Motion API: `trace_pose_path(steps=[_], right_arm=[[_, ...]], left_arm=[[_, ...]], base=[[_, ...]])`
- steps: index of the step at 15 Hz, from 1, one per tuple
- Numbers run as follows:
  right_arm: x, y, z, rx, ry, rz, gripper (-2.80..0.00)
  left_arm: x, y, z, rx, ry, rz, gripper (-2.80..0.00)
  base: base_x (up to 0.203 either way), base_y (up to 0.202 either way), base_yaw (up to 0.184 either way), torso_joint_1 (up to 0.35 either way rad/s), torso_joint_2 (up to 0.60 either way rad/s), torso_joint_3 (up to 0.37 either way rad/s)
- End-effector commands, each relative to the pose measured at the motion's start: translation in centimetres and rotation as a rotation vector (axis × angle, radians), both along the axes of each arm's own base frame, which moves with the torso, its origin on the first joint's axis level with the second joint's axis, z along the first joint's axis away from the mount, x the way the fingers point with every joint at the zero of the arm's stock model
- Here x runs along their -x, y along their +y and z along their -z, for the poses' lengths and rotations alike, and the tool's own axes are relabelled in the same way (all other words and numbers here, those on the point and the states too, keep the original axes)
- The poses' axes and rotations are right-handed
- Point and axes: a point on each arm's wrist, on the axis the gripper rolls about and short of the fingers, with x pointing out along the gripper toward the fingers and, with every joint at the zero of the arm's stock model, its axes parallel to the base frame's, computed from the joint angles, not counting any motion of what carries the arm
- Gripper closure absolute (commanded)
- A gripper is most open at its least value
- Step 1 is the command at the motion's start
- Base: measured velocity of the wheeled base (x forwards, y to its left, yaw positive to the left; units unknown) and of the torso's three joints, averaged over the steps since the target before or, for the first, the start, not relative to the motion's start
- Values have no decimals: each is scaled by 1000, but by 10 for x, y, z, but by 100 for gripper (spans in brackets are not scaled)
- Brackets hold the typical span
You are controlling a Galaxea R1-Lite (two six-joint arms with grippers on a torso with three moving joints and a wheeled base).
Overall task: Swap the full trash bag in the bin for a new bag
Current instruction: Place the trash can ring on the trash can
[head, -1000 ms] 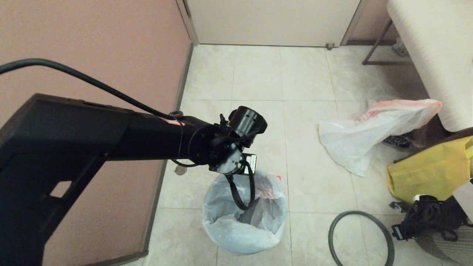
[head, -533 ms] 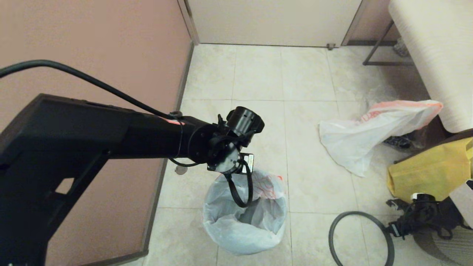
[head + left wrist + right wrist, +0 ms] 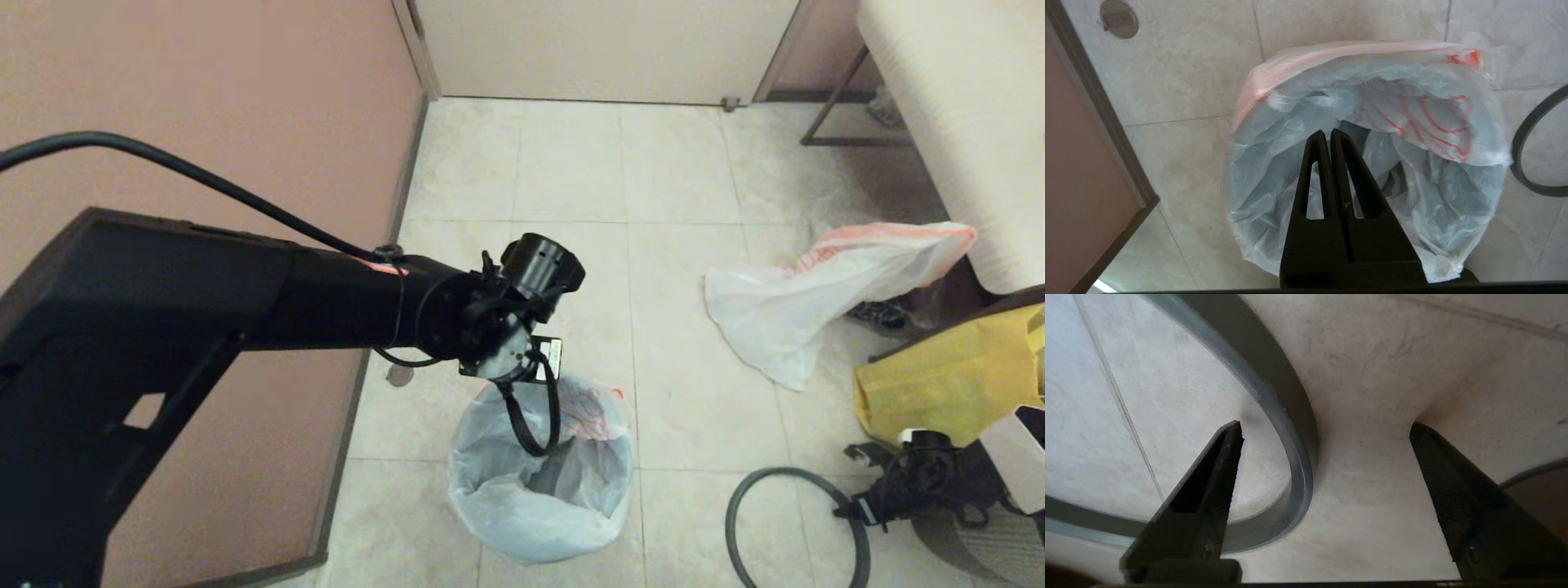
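The new bag (image 3: pixel 522 514), translucent white with an orange-pink band and red print, is draped in and over the bin. The bin's dark inside (image 3: pixel 1392 178) shows through the bag's mouth. My left gripper (image 3: pixel 1329 131) hangs shut and empty just above that mouth. The full trash bag (image 3: pixel 784 310) lies slumped on the floor to the right. I cannot make out its contents. The grey rim ring (image 3: pixel 784 471) lies flat on the tiles right of the bin. My right gripper (image 3: pixel 1326 426) is open low over the ring (image 3: pixel 1298 457), straddling part of its arc and holding nothing.
A pink wall (image 3: pixel 204 98) runs close along the left of the bin, with a floor drain (image 3: pixel 1119 18) beside it. A yellow fabric bag (image 3: pixel 947 384) and a white table (image 3: pixel 963 122) crowd the right side. Bare tiles lie between the bin and the door.
My right gripper has opened and its arm has shifted a little to the left, toward the ring. The ring stays on the floor. The left arm has hardly moved.
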Motion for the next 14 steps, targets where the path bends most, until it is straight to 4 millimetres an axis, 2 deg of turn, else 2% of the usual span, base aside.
trace_pose_path(steps=[1,4,8,10,12,14], right_arm=[[2,2,13,-14,43,-30,0],[-7,8,10,2,9,-35,0],[-8,12,7,6,14,-39,0],[-6,15,-1,2,25,-42,0],[-6,18,-24,-4,24,-37,0],[-8,23,-58,-44,31,19,0]], left_arm=[[0,2,-5,9,-11,-8,0],[0,4,-9,15,-18,-11,0],[2,9,-20,32,-38,-18,0],[4,12,-26,42,-51,-21,0],[9,16,-37,58,-69,-20,0],[16,20,-46,69,-82,-17,0]], base=[[0,0,0,0,0,0],[0,0,0,0,0,0],[0,0,0,0,0,0],[0,0,0,0,0,0],[0,0,0,0,0,0],[0,0,0,0,0,0]])
